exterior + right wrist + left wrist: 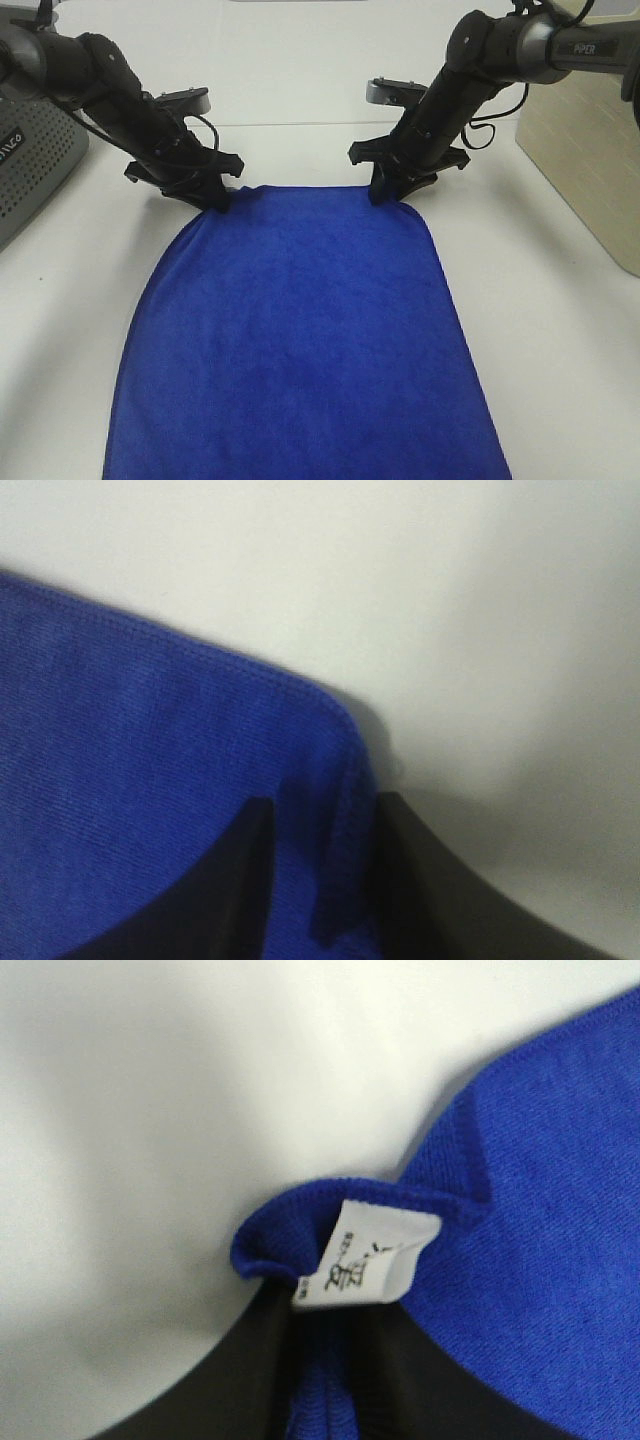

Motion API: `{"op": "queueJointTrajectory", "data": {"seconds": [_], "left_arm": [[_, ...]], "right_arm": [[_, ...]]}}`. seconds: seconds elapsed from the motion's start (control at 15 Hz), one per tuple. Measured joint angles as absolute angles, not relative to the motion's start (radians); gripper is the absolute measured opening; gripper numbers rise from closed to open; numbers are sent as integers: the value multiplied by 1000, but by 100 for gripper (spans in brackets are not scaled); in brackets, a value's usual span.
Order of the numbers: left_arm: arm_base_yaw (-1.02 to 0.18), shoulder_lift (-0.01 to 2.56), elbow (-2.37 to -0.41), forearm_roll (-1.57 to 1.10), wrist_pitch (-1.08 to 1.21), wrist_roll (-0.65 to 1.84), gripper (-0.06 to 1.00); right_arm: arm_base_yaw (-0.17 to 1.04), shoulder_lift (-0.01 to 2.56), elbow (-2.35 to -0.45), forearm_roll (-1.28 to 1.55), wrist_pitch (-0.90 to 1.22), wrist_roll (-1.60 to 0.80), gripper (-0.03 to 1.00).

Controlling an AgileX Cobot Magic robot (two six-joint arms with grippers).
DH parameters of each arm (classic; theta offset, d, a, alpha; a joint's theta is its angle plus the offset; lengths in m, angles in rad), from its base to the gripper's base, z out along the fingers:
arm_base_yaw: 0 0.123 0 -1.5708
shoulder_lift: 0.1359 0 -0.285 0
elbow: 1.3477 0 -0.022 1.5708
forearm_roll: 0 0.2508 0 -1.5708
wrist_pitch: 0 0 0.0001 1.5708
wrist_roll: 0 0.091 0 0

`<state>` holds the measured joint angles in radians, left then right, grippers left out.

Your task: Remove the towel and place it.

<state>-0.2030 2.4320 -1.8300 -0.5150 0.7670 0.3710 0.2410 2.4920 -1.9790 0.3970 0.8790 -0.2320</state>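
The deep blue towel [300, 340] lies spread on the white table [560, 330], running from the middle to the front edge of the exterior high view. My left gripper [217, 198] is shut on its far left corner, where the white tag [365, 1257] shows in the left wrist view with blue cloth [530, 1210] pinched between the dark fingers [240, 1370]. My right gripper [390, 192] is shut on the far right corner; the right wrist view shows the towel [150, 810] pinched between two dark fingers [420, 880].
A grey perforated basket [35, 160] stands at the far left. A beige box [590, 140] stands at the right edge. Bare white table lies behind and beside the towel.
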Motion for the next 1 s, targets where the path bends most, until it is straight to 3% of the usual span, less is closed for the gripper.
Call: {"op": "queueJointTrajectory", "data": {"seconds": [0.13,0.27,0.73,1.0], "left_arm": [[-203,2432,-1830,-498,761,397,4],[-203,2432,-1830,-497,757,427,3],[-206,2437,-1838,-493,677,489,3],[-206,2447,-1944,-486,643,516,3]], "right_arm": [[241,2492,-1979,369,879,-232,14],[241,2492,-1979,352,879,-231,2],[242,2485,-1978,263,802,-231,2],[242,2450,-1979,213,697,-234,2]]}}
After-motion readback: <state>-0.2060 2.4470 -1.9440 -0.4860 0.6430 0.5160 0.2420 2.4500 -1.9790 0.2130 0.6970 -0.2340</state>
